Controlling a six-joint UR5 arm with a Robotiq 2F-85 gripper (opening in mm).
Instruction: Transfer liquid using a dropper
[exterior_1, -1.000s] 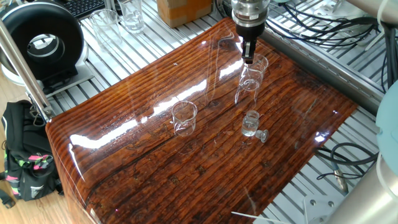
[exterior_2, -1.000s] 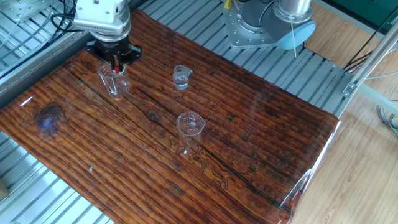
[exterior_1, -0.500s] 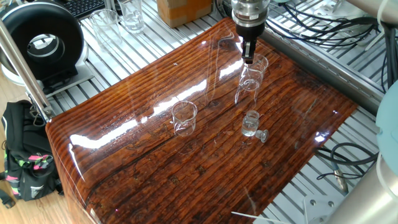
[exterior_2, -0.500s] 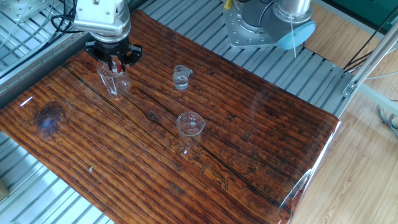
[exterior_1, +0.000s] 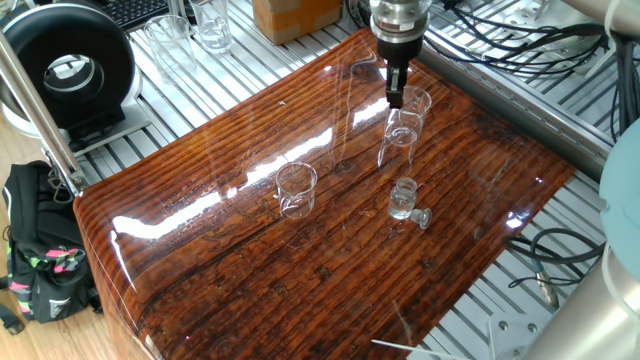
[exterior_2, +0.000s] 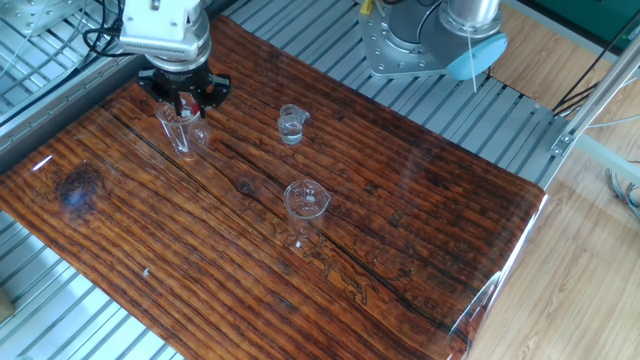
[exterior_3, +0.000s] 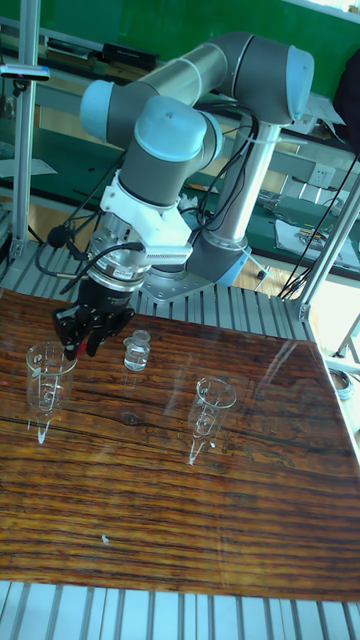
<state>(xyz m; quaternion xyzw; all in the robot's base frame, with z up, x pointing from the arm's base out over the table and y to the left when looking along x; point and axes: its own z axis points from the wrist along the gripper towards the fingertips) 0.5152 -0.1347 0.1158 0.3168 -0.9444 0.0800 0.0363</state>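
- The shiny brown wooden counter (exterior_2: 400, 200) has three clear glass things standing on it.
- The landmark is the small clear glass bottle (exterior_2: 291, 124) near the middle of the counter. In one fixed view it is at (exterior_1: 403, 198), and a little glass stopper (exterior_1: 422, 217) lies just beside it. In the tall fixed view the bottle is at (exterior_3: 137, 352).
- A tall clear glass vessel with a flat bottom (exterior_2: 178, 127) stands to one side of the bottle, near the edge of the counter. It also shows at (exterior_1: 402, 128) and (exterior_3: 44, 378).
- The black two-finger gripper (exterior_2: 184, 99) hangs right over the top of this tall vessel. It also shows at (exterior_1: 395, 92) and (exterior_3: 82, 338).
- The gripper's fingers are close together around something thin. A bit of red shows between them in the other fixed view.
- That red bit looks like the bulb of the slim clear dropper with a red rubber bulb (exterior_2: 185, 104). Its clear tube is too hard to pick out against the glass.
- The gripper looks closed on the dropper, which points down into the tall vessel.
- A second clear glass vessel (exterior_2: 305, 208) stands on the other side of the bottle, well apart from the gripper. It also shows at (exterior_1: 296, 189) and (exterior_3: 209, 408).
- The clear liquid is too faint to see in any glass.
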